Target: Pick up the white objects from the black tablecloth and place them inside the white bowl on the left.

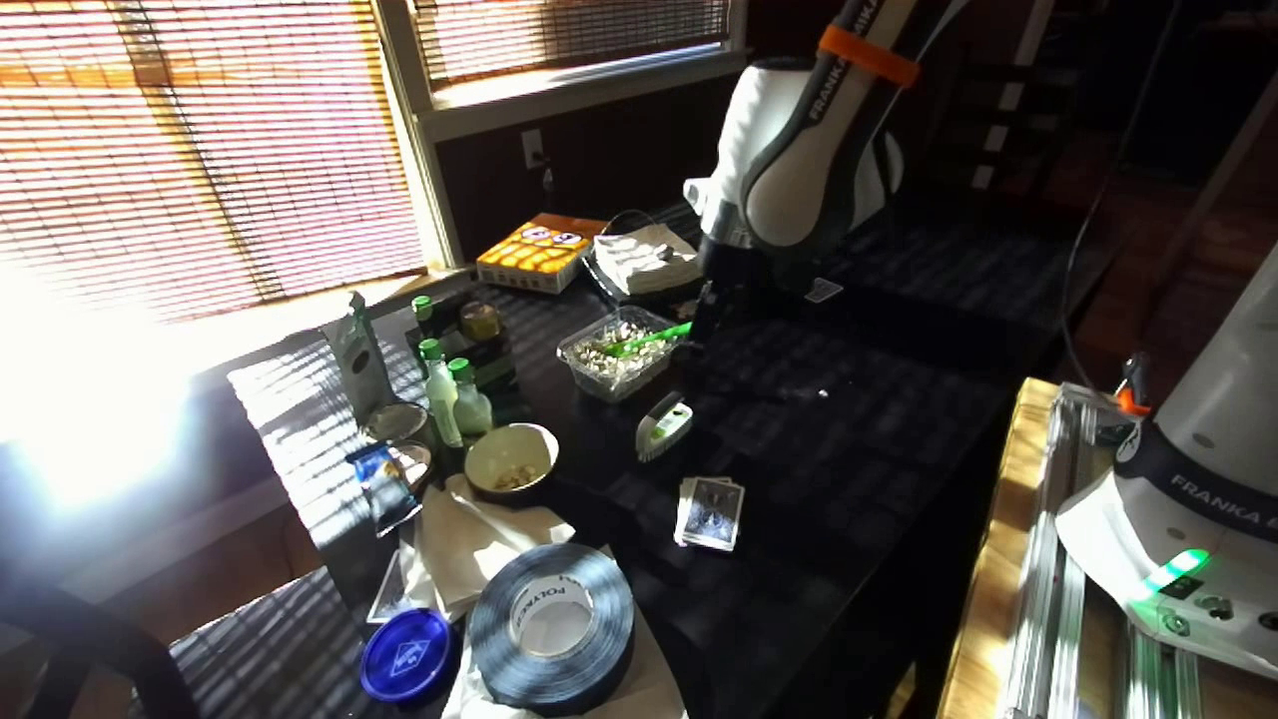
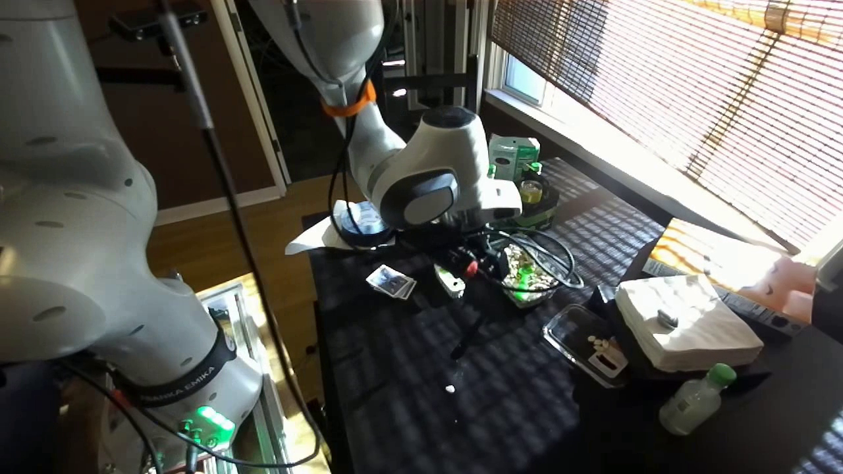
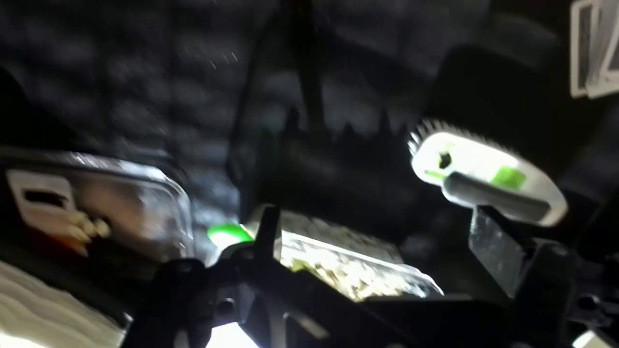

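Currently we find the gripper [image 3: 379,223] spread wide, holding nothing. In an exterior view, we see a white bit [image 1: 823,393] on the black cloth [image 1: 789,444], frame-right of the gripper, well apart; the bowl [image 1: 499,451] stands frame-left.
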{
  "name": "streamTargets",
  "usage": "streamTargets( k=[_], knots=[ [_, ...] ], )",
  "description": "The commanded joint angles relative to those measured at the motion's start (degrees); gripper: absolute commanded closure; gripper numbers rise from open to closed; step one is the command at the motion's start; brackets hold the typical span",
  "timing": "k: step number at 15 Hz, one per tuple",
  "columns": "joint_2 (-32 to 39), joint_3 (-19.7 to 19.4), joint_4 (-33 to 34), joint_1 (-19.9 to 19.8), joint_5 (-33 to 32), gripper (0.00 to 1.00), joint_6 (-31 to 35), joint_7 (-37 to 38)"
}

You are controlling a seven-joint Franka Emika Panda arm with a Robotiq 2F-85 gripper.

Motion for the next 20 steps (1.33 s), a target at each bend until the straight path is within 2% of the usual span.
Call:
streamTargets(
  k=[1, 2, 3, 4, 5, 7, 9, 12, 13, 14, 15, 17, 18, 19, 20],
  knots=[
    [-4.3, -16.0, -7.2, 7.0, -12.4, 0.0, -2.8, 10.9],
    [-3.2, -17.1, -7.1, 6.9, -11.7, 0.0, -5.4, 11.1],
    [-3.0, -12.3, -8.2, 3.0, -5.8, 0.0, -5.3, 8.2],
    [-3.3, -3.8, -10.1, -2.9, 2.7, 0.0, -1.5, 3.2],
    [-3.6, -1.0, -10.1, -2.6, 6.2, 0.0, -0.7, 6.2],
    [-0.7, 7.1, -6.7, -5.2, 15.8, 0.0, 0.4, 8.0],
    [0.3, 4.8, -6.7, -3.0, 16.8, 0.0, 4.4, 12.7],
    [0.9, -4.0, -9.2, 1.6, 15.0, 0.0, 10.9, 18.2],
    [3.3, -8.1, -8.2, 3.3, 13.6, 0.0, 12.5, 20.3],
    [4.1, -8.3, -8.5, 2.8, 17.1, 0.0, 13.1, 19.6],
    [3.8, -4.4, -8.4, -1.9, 17.9, 0.0, 10.8, 21.1],
    [3.7, -1.8, -8.5, -6.9, 17.0, 0.0, 5.0, 20.4],
    [4.1, 1.1, -8.0, -10.2, 17.2, 0.0, 3.1, 19.9],
    [5.4, -0.6, -7.5, -9.2, 17.8, 0.0, 1.6, 20.6],
    [5.6, 0.4, -7.4, -10.6, 18.3, 0.0, 1.8, 21.0]
  ],
)
